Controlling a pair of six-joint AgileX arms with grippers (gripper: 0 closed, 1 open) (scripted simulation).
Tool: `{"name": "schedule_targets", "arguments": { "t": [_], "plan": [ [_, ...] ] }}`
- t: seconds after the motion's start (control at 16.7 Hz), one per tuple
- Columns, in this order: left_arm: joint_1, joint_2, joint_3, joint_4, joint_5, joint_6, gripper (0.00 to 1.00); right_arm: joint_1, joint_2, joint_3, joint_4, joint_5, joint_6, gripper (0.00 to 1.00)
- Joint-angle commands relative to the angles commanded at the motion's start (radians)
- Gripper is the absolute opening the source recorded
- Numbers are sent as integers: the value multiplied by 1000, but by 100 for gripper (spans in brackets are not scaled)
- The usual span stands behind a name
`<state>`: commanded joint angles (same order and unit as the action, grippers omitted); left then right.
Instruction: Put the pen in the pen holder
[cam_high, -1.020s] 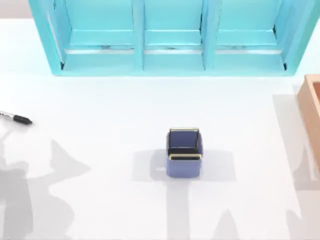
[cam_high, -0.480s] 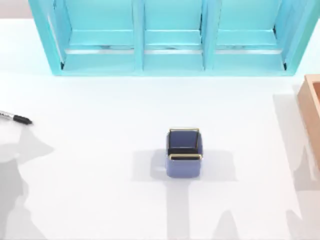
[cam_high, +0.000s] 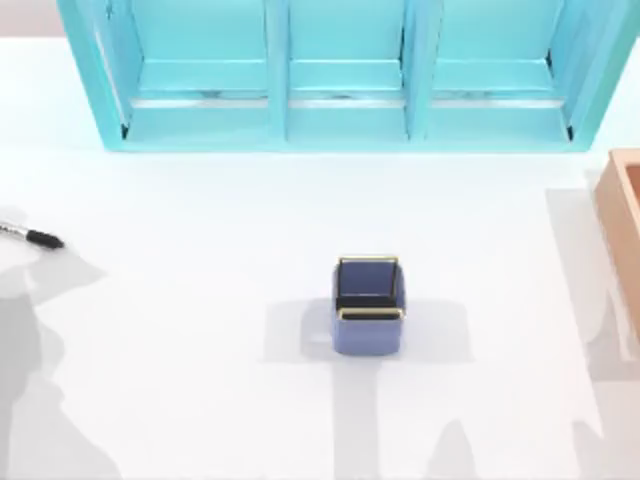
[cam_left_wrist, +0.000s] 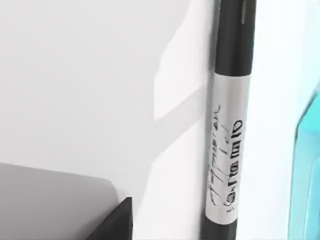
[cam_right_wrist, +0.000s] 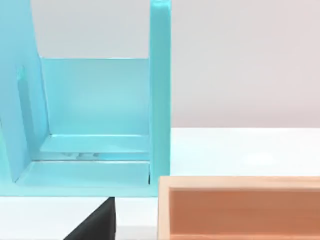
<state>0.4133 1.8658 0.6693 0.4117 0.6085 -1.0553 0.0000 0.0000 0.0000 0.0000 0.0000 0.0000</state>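
Note:
The pen (cam_high: 30, 236) lies flat on the white table at the far left edge of the top view, black cap end pointing right. In the left wrist view the pen (cam_left_wrist: 227, 135) is very close, its silvery barrel with black print running lengthwise. A dark corner of my left gripper (cam_left_wrist: 119, 222) sits beside it, apart from it. The pen holder (cam_high: 368, 305), a small dark-blue box with gold rim edges, stands upright near the table's middle. A dark piece of my right gripper (cam_right_wrist: 95, 225) shows in the right wrist view, holding nothing.
A big turquoise shelf (cam_high: 340, 75) spans the back of the table. A tan wooden box (cam_high: 625, 225) sits at the right edge, and the wooden box (cam_right_wrist: 240, 207) is close in the right wrist view. Arm shadows fall on the left and right front of the table.
The arm shadow at the table's left has slid further left and now reaches the pen. The pen and the pen holder have not moved.

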Motion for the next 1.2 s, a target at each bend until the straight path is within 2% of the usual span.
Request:
{"name": "schedule_targets", "arguments": {
  "t": [0.3, 0.66, 1.2],
  "plan": [
    [-103, 236, 121, 151, -71, -80, 100, 0, 0, 0, 0, 0, 0, 100],
    [-126, 274, 143, 180, -87, -98, 100, 0, 0, 0, 0, 0, 0, 100],
    [-126, 274, 143, 180, -87, -98, 32, 0, 0, 0, 0, 0, 0, 100]
  ]
}}
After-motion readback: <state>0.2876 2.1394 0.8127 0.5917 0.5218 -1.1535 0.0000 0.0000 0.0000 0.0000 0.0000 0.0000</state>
